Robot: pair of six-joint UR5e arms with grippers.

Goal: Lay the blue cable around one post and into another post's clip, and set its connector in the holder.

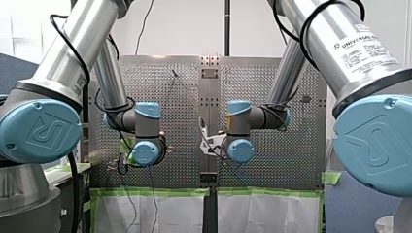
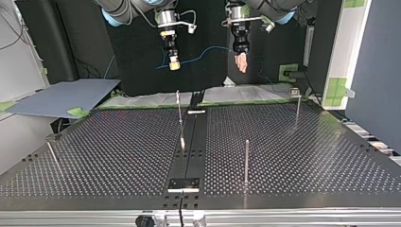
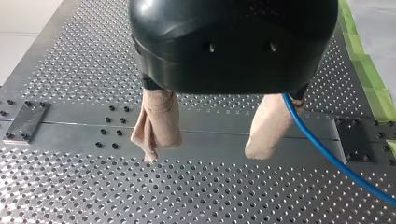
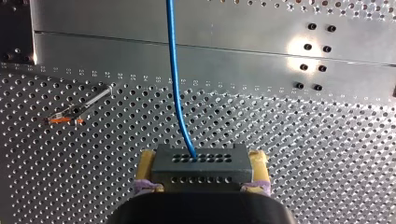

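Right wrist view: the blue cable [image 4: 172, 70] is a thin, glossy cord that enters a dark grey connector [image 4: 198, 169], a small block with two rows of holes. The right claw [image 4: 203, 161] is clamped on that block, a yellow pad pressed to each end, above the perforated metal bench [image 4: 327, 140]. The cable runs straight ahead of the claw, over the plain strip in the bench's middle. A thin post [image 4: 86, 108] with an orange tip stands beside it. Left wrist view: the left claw [image 3: 205, 149], black with beige cloth-like pads, has its fingers spread wide with nothing between them. The cable comes out from behind the outer side of one finger and trails away over the bench (whether it touches that finger I cannot tell). Top view: both claws point down, side by side and apart, above the bench's far edge, and the cable hangs in the air between them. The holder [image 2: 184, 184] is well apart from the connector. Front view: both arms bend inward, wrists level over the bench, and the claws are hidden.
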